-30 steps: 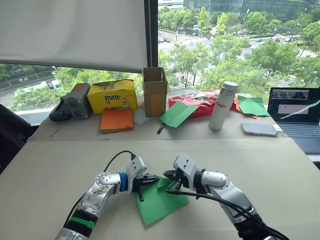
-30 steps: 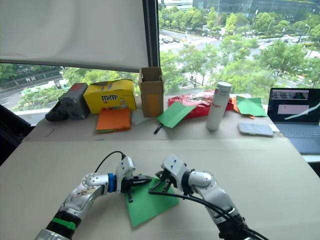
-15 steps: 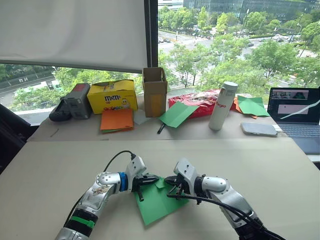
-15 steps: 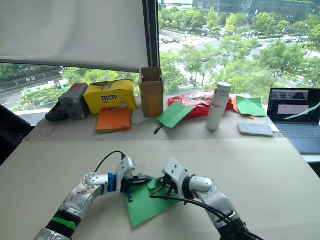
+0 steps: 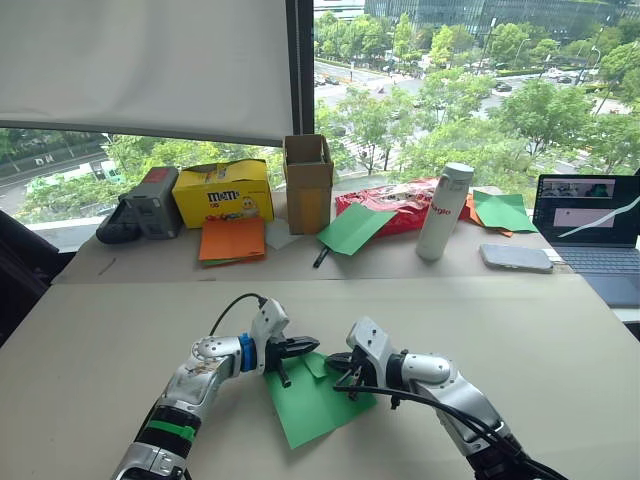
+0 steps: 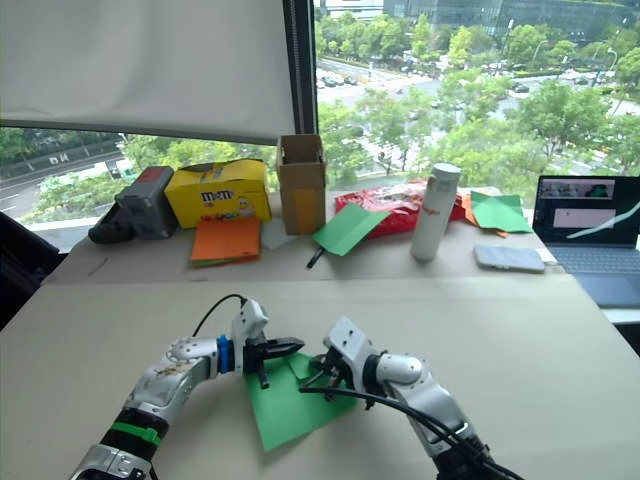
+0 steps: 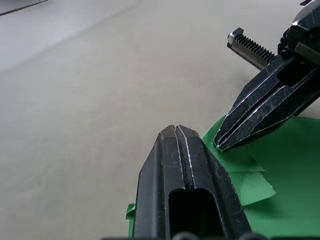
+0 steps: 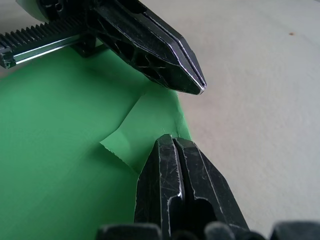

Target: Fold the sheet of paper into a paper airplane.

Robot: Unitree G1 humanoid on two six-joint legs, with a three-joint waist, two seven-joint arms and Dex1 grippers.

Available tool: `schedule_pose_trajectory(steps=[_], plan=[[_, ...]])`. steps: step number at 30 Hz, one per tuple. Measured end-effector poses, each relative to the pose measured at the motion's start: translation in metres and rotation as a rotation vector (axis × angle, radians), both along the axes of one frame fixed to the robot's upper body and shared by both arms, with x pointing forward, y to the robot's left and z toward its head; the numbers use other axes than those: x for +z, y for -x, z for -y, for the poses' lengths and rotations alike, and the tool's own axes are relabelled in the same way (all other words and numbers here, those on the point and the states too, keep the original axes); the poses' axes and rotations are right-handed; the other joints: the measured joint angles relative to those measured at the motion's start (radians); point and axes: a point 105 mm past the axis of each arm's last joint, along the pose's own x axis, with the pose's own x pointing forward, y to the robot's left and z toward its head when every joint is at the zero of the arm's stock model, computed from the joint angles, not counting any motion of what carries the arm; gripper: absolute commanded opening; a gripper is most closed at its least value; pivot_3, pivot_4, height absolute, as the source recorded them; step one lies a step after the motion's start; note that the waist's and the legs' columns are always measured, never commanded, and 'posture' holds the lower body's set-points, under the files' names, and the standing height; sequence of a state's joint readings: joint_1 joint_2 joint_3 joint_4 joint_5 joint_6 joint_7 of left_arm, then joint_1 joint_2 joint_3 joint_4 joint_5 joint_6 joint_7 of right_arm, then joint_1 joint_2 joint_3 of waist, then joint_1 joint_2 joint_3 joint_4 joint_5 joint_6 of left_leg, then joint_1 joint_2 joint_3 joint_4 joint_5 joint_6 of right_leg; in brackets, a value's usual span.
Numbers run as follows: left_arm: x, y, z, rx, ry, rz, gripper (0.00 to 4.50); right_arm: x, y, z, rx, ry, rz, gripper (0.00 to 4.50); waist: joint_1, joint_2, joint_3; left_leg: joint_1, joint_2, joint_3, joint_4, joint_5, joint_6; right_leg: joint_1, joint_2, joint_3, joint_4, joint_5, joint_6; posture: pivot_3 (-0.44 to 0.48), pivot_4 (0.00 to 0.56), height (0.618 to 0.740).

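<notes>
On the beige worktop [image 5: 520, 330], the green sheet of paper [image 5: 315, 400] lies flat, one far corner folded over. The left gripper [image 5: 300, 347] and right gripper [image 5: 338, 361] meet at that corner, each with fingers pressed closed, tips nearly touching.

At the far edge of my bench [image 5: 120, 330] I see a yellow box [image 5: 223, 192], a carton [image 5: 308, 182], orange sheets [image 5: 232, 240], a white bottle [image 5: 446, 211], a phone [image 5: 516, 258] and a laptop [image 5: 590, 222].
</notes>
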State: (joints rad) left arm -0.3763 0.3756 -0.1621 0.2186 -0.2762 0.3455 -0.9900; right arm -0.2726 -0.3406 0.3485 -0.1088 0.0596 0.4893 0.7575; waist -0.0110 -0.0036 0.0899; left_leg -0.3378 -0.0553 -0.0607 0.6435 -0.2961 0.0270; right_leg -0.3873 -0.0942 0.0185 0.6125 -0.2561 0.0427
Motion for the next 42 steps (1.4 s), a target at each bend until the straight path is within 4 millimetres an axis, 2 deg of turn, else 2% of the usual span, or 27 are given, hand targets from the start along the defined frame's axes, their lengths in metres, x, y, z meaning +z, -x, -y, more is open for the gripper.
schedule_pose_trajectory(steps=[7, 14, 21, 25, 31, 34, 36, 39, 42], plan=[[-0.010, 0.005, 0.006, 0.006, -0.018, -0.005, 0.00, -0.001, 0.001, -0.001, -0.009, -0.001, 0.002, 0.02, 0.000, 0.000, 0.000, 0.000, 0.000, 0.000, 0.000, 0.000, 0.000, 0.000, 0.000, 0.000, 0.000, 0.000, 0.000, 0.000, 0.150, 0.740], [-0.017, 0.004, 0.002, 0.028, -0.066, 0.050, 0.00, -0.001, 0.000, -0.003, -0.004, 0.006, 0.005, 0.02, 0.000, 0.001, -0.002, 0.002, 0.000, 0.000, 0.000, 0.000, 0.000, 0.001, 0.000, 0.001, -0.001, 0.000, 0.000, 0.000, 0.150, 0.740], [-0.021, 0.004, -0.024, 0.080, -0.093, 0.076, 0.00, -0.003, 0.002, -0.007, 0.013, 0.011, 0.001, 0.02, -0.006, 0.001, -0.005, 0.005, 0.000, -0.006, -0.001, -0.003, 0.000, 0.001, 0.000, 0.005, 0.000, 0.000, 0.000, 0.000, 0.150, 0.740], [-0.020, -0.003, -0.056, 0.165, -0.117, 0.066, 0.00, -0.003, 0.001, -0.007, 0.016, 0.013, 0.000, 0.02, -0.007, 0.002, -0.005, 0.008, -0.001, -0.007, -0.001, -0.004, -0.001, 0.000, 0.003, 0.005, 0.000, 0.000, 0.000, 0.000, 0.150, 0.740], [-0.019, -0.010, -0.076, 0.231, -0.096, 0.057, 0.00, -0.004, 0.001, -0.007, 0.019, 0.018, -0.006, 0.02, -0.006, 0.002, -0.005, 0.015, -0.001, -0.007, -0.001, -0.006, -0.001, 0.001, 0.002, 0.005, 0.000, 0.000, 0.000, 0.000, 0.150, 0.740], [-0.015, -0.013, -0.083, 0.280, -0.033, 0.049, 0.00, -0.004, 0.001, -0.008, 0.023, 0.017, -0.006, 0.02, -0.006, 0.002, -0.005, 0.015, -0.001, -0.007, -0.002, -0.007, -0.001, 0.000, 0.002, 0.005, 0.000, 0.000, 0.000, 0.000, 0.150, 0.740], [-0.011, -0.014, -0.081, 0.298, 0.030, 0.043, 0.00, -0.003, 0.001, -0.008, 0.023, 0.015, -0.005, 0.02, -0.003, 0.000, -0.004, 0.013, -0.001, -0.007, -0.002, -0.007, -0.001, -0.001, 0.002, 0.005, 0.000, 0.000, 0.000, 0.000, 0.150, 0.740], [0.002, -0.011, -0.061, 0.244, 0.140, 0.048, 0.00, -0.002, 0.000, -0.008, 0.019, 0.013, 0.001, 0.02, 0.001, -0.003, -0.002, 0.009, -0.002, -0.008, -0.001, -0.007, 0.000, -0.001, 0.001, 0.004, 0.000, 0.000, 0.000, 0.000, 0.150, 0.740], [0.011, -0.006, -0.043, 0.165, 0.160, 0.064, 0.00, -0.002, 0.000, -0.009, 0.019, 0.010, 0.001, 0.02, -0.001, -0.003, -0.003, 0.007, -0.002, -0.008, -0.001, -0.007, -0.001, -0.002, 0.000, 0.005, -0.001, 0.000, 0.000, 0.000, 0.150, 0.740]])
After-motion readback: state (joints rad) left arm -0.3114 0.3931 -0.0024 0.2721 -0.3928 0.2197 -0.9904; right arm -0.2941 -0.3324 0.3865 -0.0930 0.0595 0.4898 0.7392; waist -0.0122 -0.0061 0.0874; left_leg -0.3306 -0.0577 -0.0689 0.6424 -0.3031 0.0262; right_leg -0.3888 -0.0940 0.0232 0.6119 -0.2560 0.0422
